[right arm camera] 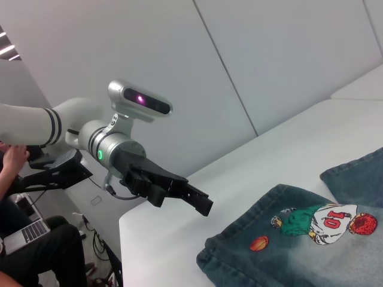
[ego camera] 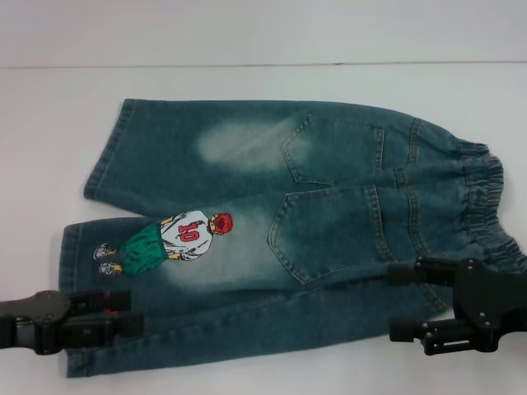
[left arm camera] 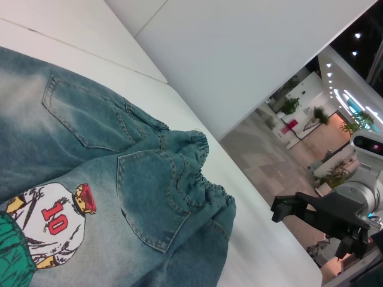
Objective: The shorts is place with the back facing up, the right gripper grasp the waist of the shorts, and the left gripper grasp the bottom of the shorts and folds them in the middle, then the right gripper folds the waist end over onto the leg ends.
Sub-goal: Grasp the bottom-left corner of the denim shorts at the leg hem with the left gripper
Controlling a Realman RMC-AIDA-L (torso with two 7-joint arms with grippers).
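Note:
The shorts [ego camera: 247, 206] lie flat on the white table, back pockets up. Their ruffled waist [ego camera: 486, 206] is at the right, and the two leg ends [ego camera: 99, 164] are at the left. A printed figure in a "10" jersey [ego camera: 177, 239] shows on the nearer leg. My left gripper [ego camera: 123, 311] hovers open at the nearer leg's hem, holding nothing; it also shows in the right wrist view [right arm camera: 200, 202]. My right gripper [ego camera: 405, 301] stands open over the near corner of the waist, empty. The left wrist view shows the right gripper [left arm camera: 311, 218] just off the waist [left arm camera: 203, 179].
The white table [ego camera: 247, 82] stretches bare behind the shorts to a white wall. In the head view the table goes on below both grippers. In the right wrist view a seated person with a laptop [right arm camera: 24, 236] is beyond the table's left end.

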